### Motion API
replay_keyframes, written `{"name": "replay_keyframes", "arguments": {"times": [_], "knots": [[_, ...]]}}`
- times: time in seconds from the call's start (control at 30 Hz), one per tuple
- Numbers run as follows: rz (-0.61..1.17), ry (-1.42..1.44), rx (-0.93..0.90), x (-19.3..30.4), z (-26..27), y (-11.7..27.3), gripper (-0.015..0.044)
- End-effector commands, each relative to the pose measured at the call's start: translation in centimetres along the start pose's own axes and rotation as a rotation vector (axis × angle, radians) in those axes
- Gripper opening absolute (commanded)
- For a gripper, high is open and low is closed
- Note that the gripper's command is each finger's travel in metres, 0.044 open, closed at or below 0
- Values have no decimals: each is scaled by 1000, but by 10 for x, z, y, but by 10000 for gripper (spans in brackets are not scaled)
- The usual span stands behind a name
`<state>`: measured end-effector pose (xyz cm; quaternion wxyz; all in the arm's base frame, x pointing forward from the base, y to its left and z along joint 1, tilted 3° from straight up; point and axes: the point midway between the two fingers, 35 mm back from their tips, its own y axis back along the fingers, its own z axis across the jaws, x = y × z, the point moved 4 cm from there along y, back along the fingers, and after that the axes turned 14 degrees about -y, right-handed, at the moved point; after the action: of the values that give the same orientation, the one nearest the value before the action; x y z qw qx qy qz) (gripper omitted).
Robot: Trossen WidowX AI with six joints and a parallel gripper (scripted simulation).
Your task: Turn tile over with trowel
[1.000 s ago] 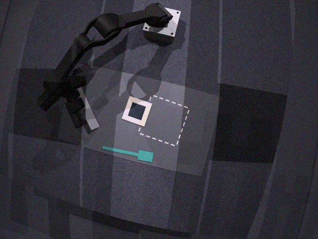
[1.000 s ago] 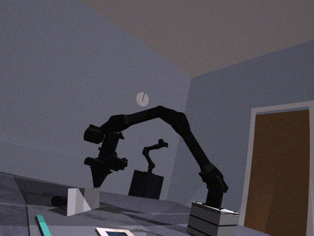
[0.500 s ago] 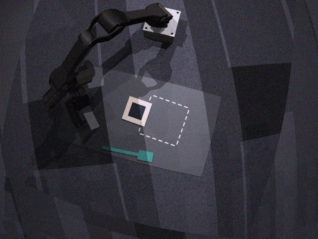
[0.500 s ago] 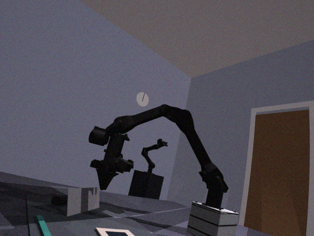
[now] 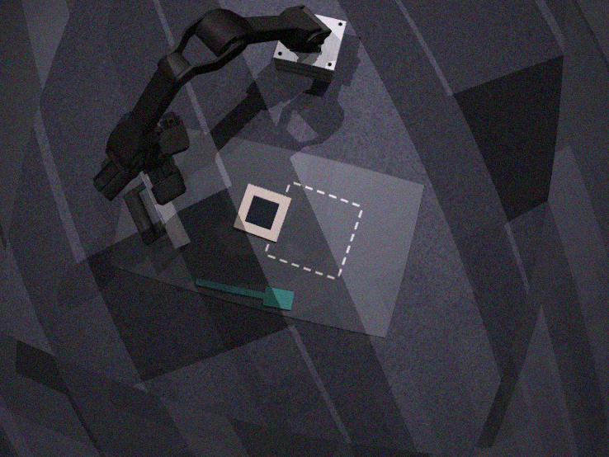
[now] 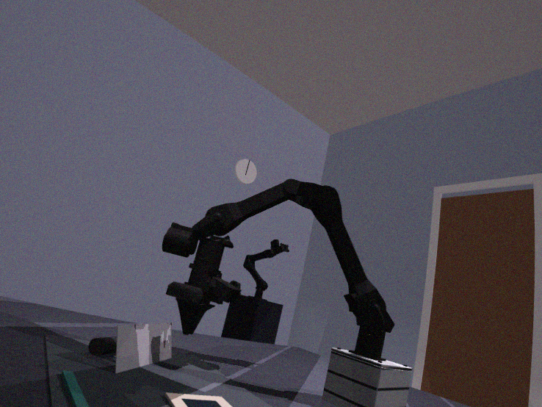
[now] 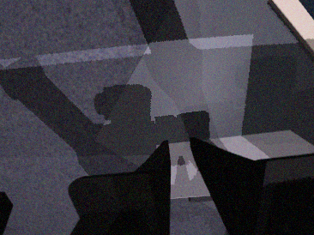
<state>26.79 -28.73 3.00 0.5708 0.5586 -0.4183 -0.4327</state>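
Currently | end effector (image 5: 156, 164) (image 6: 188, 332) (image 7: 178, 143): narrow gap, empty | tile (image 5: 262, 213) (image 6: 201, 401) (image 7: 296, 15), trowel (image 5: 279, 298) (image 6: 75, 389): on mat (image 5: 379, 246) (image 6: 131, 387) (image 7: 223, 84)

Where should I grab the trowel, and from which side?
I'd grip the thin handle from above, gripper jaws across its width: it lies flat, long and narrow, while the broad blade is wider and needed free for the tile.

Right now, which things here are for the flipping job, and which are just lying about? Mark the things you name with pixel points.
For the job:
- trowel (image 5: 278, 298) (image 6: 74, 389)
- tile (image 5: 283, 212) (image 6: 175, 399)
- dashed outline (image 5: 351, 241)
- mat (image 5: 388, 256)

Just lying about, seemingly:
- white upright board (image 6: 126, 350)
- dark cylinder (image 5: 139, 215) (image 6: 101, 346)
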Motion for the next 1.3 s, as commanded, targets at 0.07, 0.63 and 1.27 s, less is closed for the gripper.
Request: {"name": "replay_keyframes", "arguments": {"times": [0.07,0.63,1.27], "knots": [[4,-2,2,-11,2,-5,100],[4,-2,2,-10,2,24,100],[16,-498,11,41,-10,28,100]]}}
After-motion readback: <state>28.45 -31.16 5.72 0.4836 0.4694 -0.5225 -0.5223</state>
